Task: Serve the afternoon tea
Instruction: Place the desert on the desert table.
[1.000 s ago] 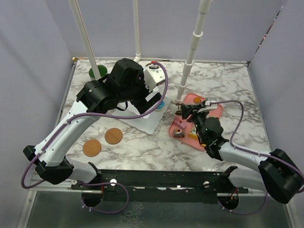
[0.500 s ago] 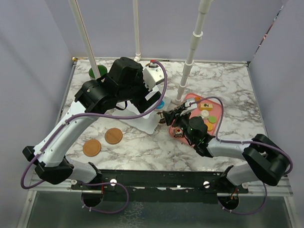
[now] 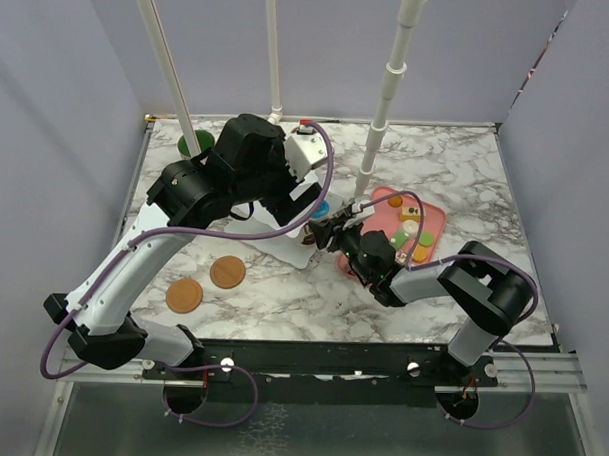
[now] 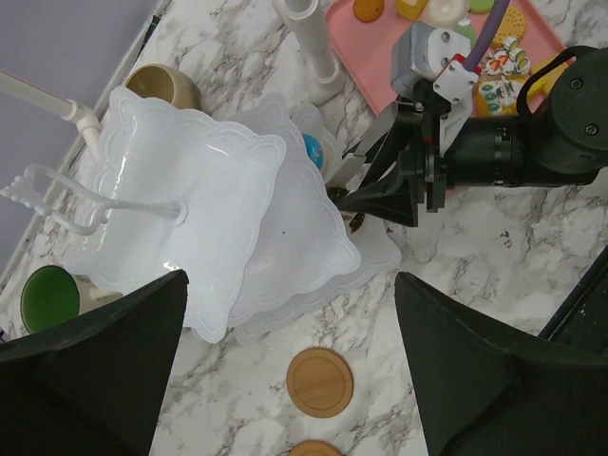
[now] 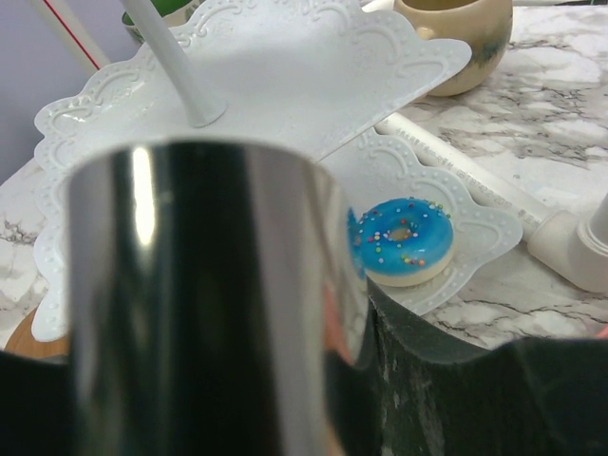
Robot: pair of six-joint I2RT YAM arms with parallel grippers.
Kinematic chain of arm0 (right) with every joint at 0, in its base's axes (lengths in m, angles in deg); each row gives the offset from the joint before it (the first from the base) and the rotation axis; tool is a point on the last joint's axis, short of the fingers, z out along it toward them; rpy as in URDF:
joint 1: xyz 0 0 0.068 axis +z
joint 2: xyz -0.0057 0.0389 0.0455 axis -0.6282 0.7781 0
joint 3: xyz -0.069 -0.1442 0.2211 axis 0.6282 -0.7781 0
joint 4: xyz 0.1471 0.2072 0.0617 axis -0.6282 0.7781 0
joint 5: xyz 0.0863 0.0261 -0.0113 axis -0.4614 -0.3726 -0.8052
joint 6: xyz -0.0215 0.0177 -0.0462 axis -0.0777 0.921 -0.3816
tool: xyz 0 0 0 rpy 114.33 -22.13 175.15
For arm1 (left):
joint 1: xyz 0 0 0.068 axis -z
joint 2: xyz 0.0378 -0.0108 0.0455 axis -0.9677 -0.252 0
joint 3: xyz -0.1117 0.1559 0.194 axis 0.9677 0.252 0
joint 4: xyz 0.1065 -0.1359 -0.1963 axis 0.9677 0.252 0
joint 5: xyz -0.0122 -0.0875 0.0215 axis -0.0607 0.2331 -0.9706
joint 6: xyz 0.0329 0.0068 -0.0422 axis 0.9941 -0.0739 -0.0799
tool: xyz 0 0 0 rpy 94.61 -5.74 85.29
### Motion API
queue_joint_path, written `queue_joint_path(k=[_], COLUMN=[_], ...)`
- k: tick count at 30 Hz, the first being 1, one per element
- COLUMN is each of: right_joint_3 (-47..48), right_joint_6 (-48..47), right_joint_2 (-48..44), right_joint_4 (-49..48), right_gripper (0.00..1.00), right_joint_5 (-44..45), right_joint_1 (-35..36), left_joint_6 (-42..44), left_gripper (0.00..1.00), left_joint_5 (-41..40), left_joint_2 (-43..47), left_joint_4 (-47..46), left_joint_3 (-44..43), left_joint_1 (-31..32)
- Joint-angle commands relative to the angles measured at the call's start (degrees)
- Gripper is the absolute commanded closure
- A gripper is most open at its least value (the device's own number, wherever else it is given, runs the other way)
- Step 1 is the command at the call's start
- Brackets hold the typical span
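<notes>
**While left gripper [image 4: 290,277] hung wide over white three-tier stand [image 4: 218,161], right gripper [image 3: 331,229] held metal tongs [image 5: 190,285] at its btm plate**

Where the marble table [image 3: 467,164] ran toward its far-left corner, the white three-tier stand stood upright, top plate smallest, w/ the left arm directly above it. Left gripper's fingers were spread wide, nothing btw them, touching nothing.

Right arm reached across from the right side, low over the table. Right gripper was clamped on the metal tongs, tips pointing left at the stand's btm plate, on the corner facing the tray. A small dark brown pastry [image 4: 355,222] sat at the tongs' tip by that plate's edge; couldn't tell if it was pinched or resting.

A blue sprinkled donut [image 5: 404,237] lay flat on the btm plate, nr the same corner. Top plate was bare.

Tan mug [image 4: 163,87] stood on the table just behind the stand, toward the far edge. Green-lined mug [image 3: 195,141] stood in the far-left corner.

Pink tray [image 4: 380,57] lay right of ctr, w/ several toy pastries [image 3: 409,232] on it. Two wooden coasters [image 3: 227,272] lay side by side nr the near-left edge, apart from the stand.
</notes>
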Motion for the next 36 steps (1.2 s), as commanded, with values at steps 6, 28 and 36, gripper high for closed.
queue_joint_path(k=[6, 28, 36], right_joint_3=[2.94, -1.26, -4.35], right_joint_6=[-0.3, -1.19, 1.33], right_joint_2=[4.55, -13.76, -29.54], right_joint_4=[-5.23, 9.17, 26.41], right_gripper=[0.53, 0.27, 0.26], right_joint_5=[-1.23, 4.48, 16.75], right_joint_1=[0.48, 0.42, -0.43], left_joint_6=[0.66, 0.88, 1.11], left_gripper=[0.09, 0.08, 0.08], left_joint_5=[0.21, 0.82, 1.57], left_joint_2=[1.69, 0.71, 0.48], left_joint_4=[1.13, 1.17, 1.19], left_joint_3=[-0.56, -1.03, -0.93], left_joint_1=[0.02, 0.01, 0.01])
